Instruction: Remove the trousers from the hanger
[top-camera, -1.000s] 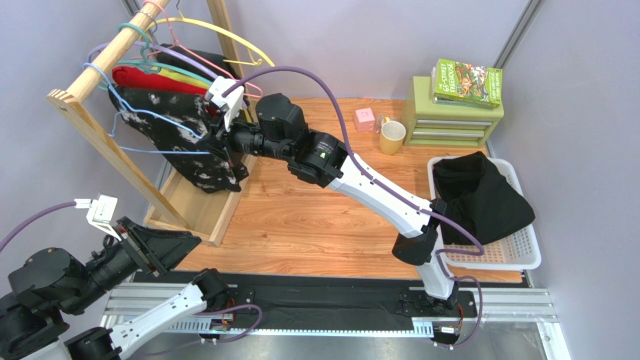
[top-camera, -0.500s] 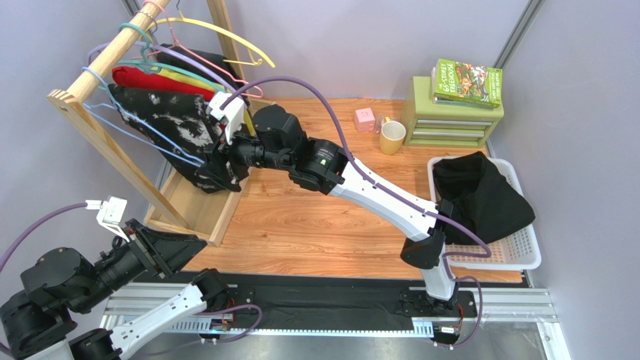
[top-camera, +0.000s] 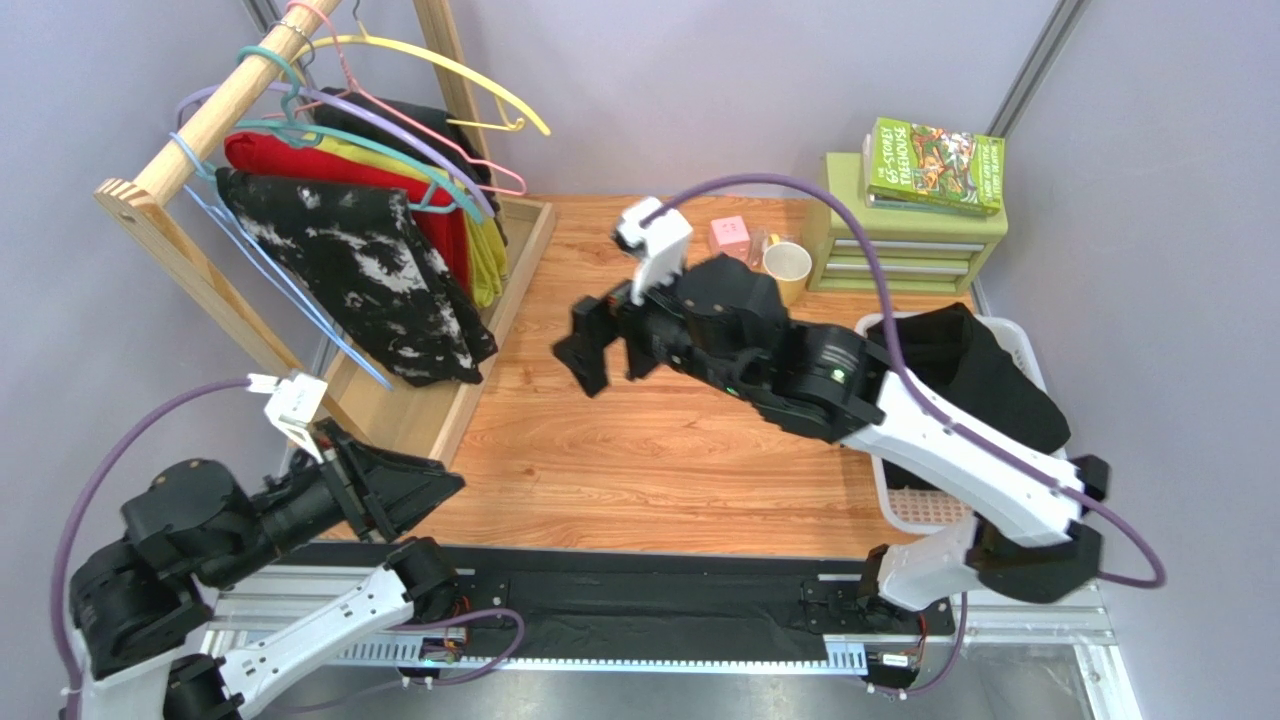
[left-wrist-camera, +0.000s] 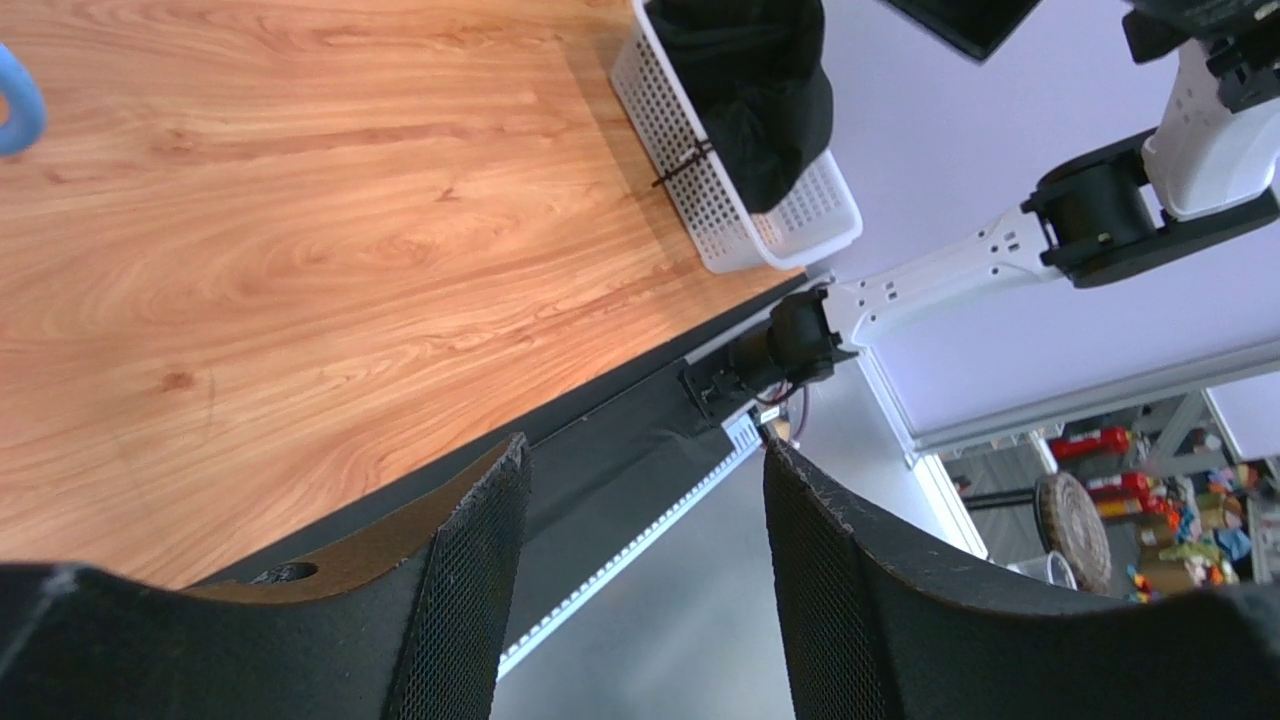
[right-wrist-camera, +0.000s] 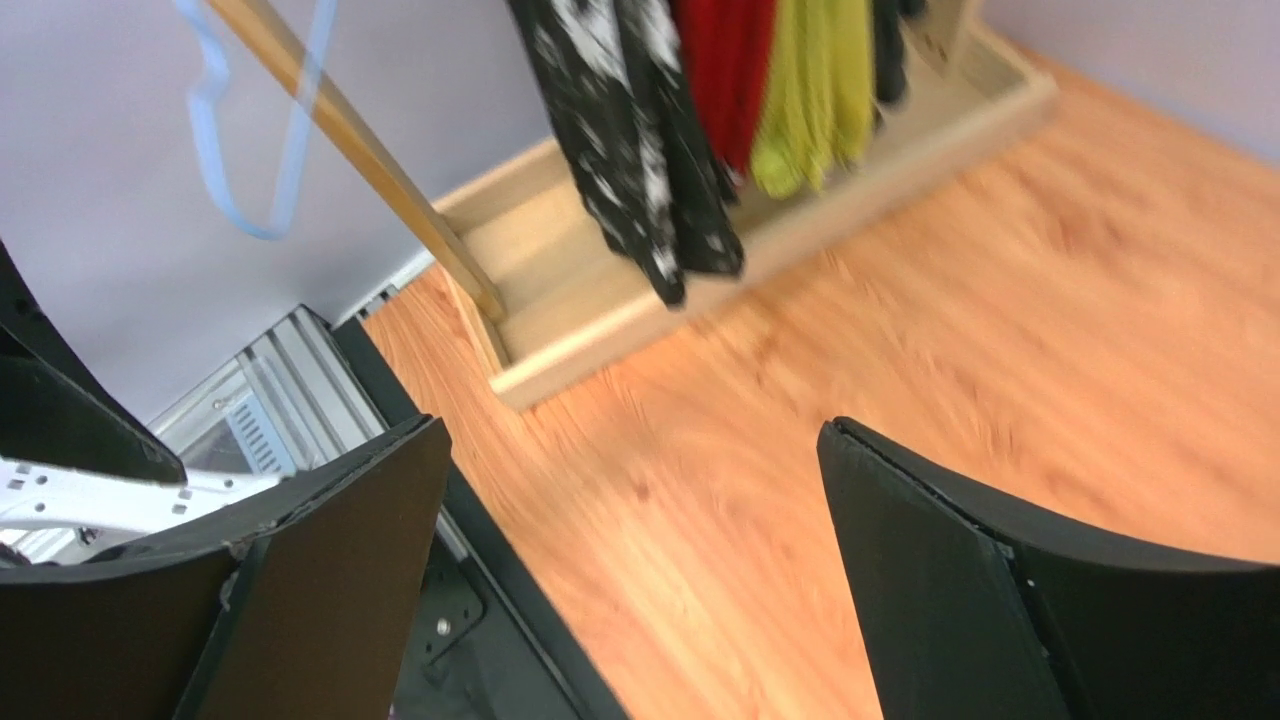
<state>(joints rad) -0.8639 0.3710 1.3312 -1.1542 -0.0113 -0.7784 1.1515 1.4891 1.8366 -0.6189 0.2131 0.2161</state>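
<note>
The trousers, plain black, lie heaped in the white basket at the right; the left wrist view shows them too. The thin light-blue hanger hangs bare from the wooden rail, slanting down in front of the spotted garment; the right wrist view shows it against the wall. My right gripper is open and empty above the table's middle, well clear of the rack. My left gripper is open and empty over the near-left table edge.
The wooden rack at the back left carries a black garment with white splotches, a red one, a yellow-green one and several hangers. A green drawer box with a book, a mug and a pink cube stand at the back.
My right gripper opened at the rack and drew back right to the table's middle. The light-blue hanger now hangs free. My left arm shifted right and forward.
</note>
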